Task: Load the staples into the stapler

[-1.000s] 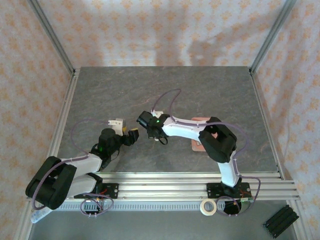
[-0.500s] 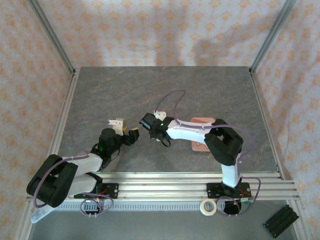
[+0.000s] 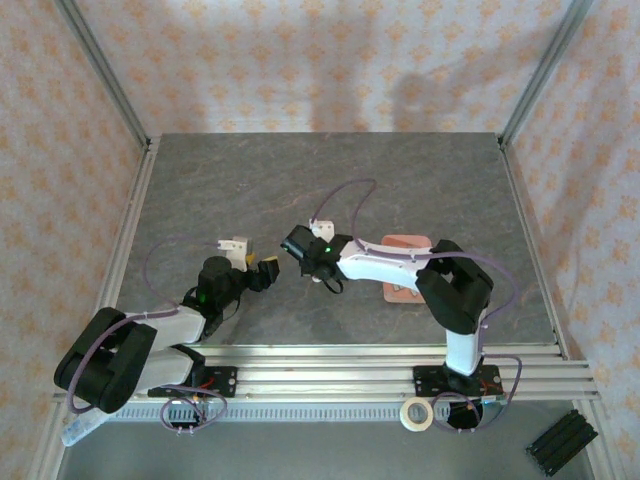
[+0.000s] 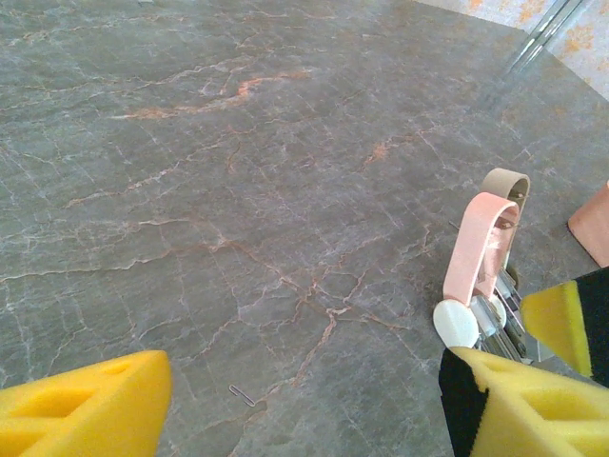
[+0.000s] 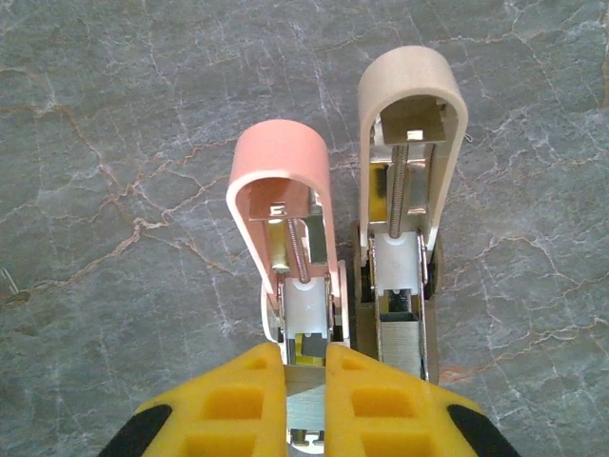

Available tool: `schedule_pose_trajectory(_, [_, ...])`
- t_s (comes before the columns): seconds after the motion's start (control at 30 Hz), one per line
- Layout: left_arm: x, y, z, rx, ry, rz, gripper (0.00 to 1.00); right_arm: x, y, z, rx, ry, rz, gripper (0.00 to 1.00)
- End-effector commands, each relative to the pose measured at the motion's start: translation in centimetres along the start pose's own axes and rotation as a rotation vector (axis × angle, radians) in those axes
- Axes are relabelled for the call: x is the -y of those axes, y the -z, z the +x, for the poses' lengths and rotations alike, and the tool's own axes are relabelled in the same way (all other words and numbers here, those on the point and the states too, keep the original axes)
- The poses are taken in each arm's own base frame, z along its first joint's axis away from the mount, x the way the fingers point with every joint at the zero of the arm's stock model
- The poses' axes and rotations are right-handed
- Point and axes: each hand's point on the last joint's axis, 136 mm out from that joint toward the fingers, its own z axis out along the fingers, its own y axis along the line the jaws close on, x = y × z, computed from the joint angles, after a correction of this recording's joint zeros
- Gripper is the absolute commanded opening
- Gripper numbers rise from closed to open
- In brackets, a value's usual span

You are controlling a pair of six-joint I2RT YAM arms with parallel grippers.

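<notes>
Right hand (image 5: 305, 367) is pinched shut, and the grey sliver between its pads looks to me like the staples (image 5: 304, 411). They sit right at the near end of the pink stapler (image 5: 282, 205), lid flipped up, in the left half of the table (image 4: 190, 143). Its open channel runs straight away from the fingers, so the strip and channel seem lined up. A beige stapler (image 5: 409, 143) lies just beside it, also open. Left hand (image 4: 304, 381) hovers with fingers apart, nothing between them. Right is nearer; I judge the drop is its job.
</notes>
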Motion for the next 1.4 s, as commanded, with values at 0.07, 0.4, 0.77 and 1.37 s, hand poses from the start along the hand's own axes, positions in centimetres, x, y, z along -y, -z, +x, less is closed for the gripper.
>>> schedule_pose_trajectory(0.07, [0.8, -0.1, -1.2, 0.033, -0.021, 0.024, 0.75, 0.5, -0.7, 0.4, -0.003, 0.01, 0.047, 0.13])
schedule_pose_trajectory(0.4, [0.8, -0.1, -1.2, 0.033, -0.024, 0.023, 0.75, 0.6, -1.2, 1.0, -0.025, 0.018, 0.054, 0.12])
schedule_pose_trajectory(0.77, [0.7, 0.0, -1.1, 0.031, -0.028, 0.02, 0.75, 0.2, 0.5, -0.6, 0.025, 0.008, 0.028, 0.12])
schedule_pose_trajectory(1.37, [0.7, 0.2, -1.3, 0.033, -0.032, 0.018, 0.75, -0.5, -0.2, -0.3, 0.005, 0.022, 0.01, 0.12])
